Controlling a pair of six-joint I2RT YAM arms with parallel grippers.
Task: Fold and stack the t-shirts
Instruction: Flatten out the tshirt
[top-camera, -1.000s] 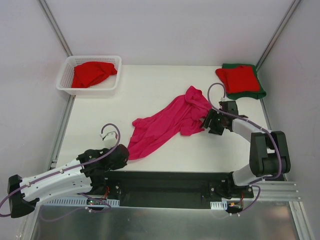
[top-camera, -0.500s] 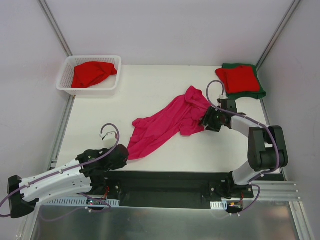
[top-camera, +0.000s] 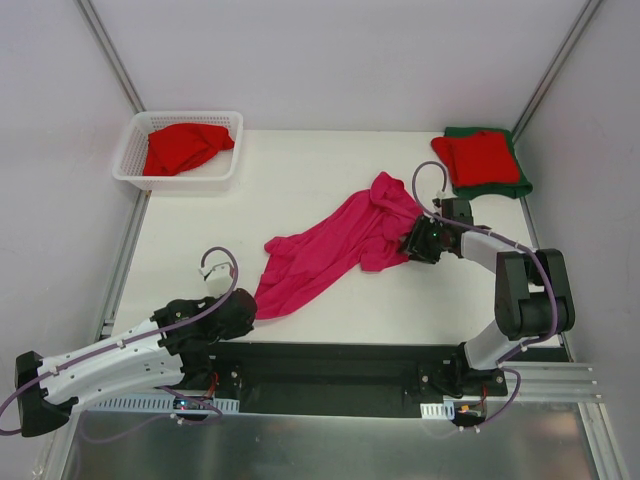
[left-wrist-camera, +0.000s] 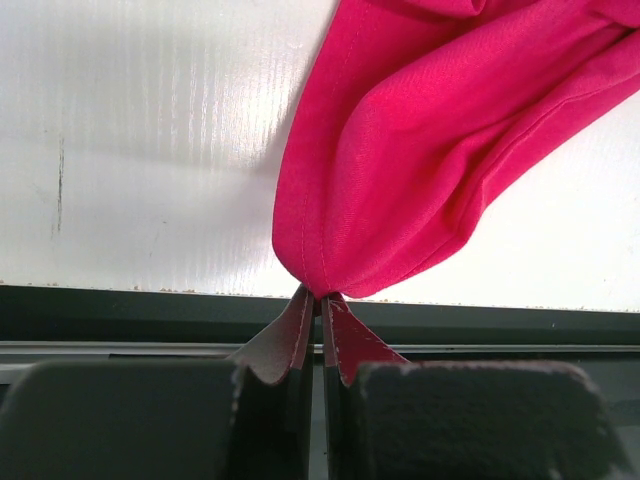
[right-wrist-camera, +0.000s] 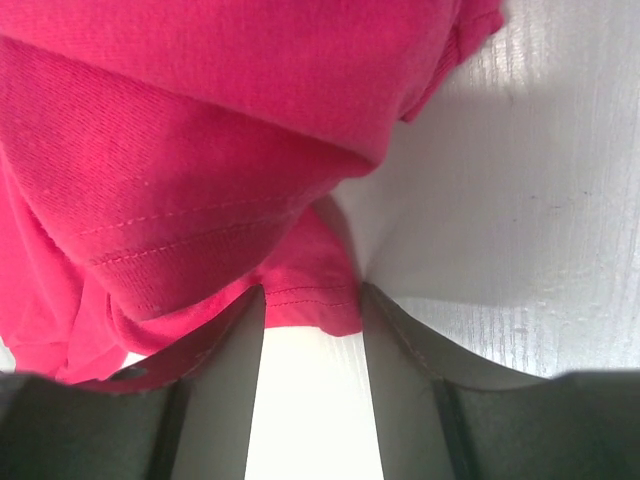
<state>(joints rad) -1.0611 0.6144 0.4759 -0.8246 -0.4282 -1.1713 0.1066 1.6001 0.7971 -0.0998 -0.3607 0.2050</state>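
Left wrist view: the left gripper (left-wrist-camera: 320, 305) is clenched on a bunched corner of the magenta t-shirt (left-wrist-camera: 400, 150), which lies stretched diagonally across the table (top-camera: 300, 185). At its other end the right gripper (right-wrist-camera: 312, 298) straddles a hem, jaws apart.

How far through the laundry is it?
Two shirts look done: a folded red shirt lies on a dark green shirt at the far right. The pink shirt is in hand: left claw pinching one end, right claw open around the other hem. A crumpled red shirt waits in the basket.
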